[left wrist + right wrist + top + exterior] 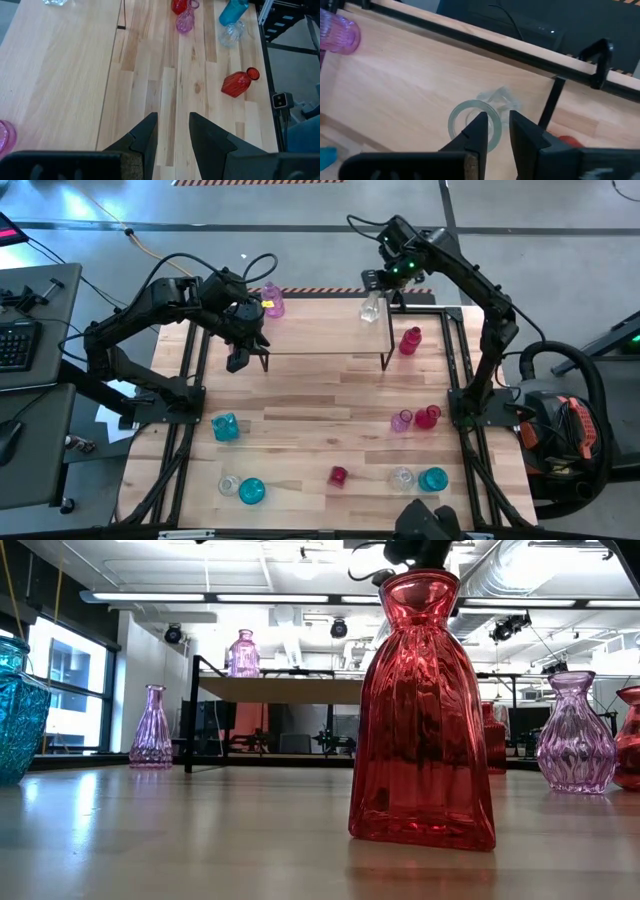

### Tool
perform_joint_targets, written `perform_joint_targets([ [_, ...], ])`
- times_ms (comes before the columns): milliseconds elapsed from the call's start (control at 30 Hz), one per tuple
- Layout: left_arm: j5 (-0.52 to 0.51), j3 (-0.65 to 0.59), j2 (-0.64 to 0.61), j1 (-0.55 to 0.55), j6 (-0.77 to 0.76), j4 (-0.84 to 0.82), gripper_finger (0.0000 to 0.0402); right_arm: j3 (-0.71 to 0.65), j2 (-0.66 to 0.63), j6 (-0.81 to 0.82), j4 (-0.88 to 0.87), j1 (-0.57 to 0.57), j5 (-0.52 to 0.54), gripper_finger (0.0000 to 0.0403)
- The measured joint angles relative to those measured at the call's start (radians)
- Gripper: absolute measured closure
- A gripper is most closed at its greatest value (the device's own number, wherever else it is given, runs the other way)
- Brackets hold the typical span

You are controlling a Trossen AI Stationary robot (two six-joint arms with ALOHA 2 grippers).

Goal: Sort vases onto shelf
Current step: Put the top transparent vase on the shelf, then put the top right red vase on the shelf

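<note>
The right end effector [494,131] hangs directly above the upright clear vase [472,123] on the shelf [320,330], fingers slightly parted astride its rim, whether gripping I cannot tell, while the left end effector [172,132], narrowly open and empty, waits beside the shelf's opposite end.

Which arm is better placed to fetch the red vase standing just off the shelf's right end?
Right. The right gripper hangs over the clear vase on the shelf, close to the red vase. The left gripper is at the shelf's opposite end.
</note>
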Motion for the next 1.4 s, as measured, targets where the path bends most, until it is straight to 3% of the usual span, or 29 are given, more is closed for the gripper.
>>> perform_joint_targets([
  [533,0.0,0.0,0.0,0.0,0.0,-0.001,0.0298,0.001,-0.001,-0.004,0.005,0.0,0.025,0.0344],
  [900,0.0,0.0,0.0,0.0,0.0,-0.015,0.0298,0.165,-0.003,-0.004,-0.071,0.011,0.018,0.0344],
  [1100,0.0,0.0,0.0,0.0,0.0,-0.075,0.0298,0.228,-0.003,-0.004,-0.205,0.044,0.018,0.0344],
  [1400,0.0,-0.015,-0.004,0.0,-0.002,-0.135,0.0298,0.229,-0.01,-0.027,-0.203,0.134,-0.053,0.0344],
])
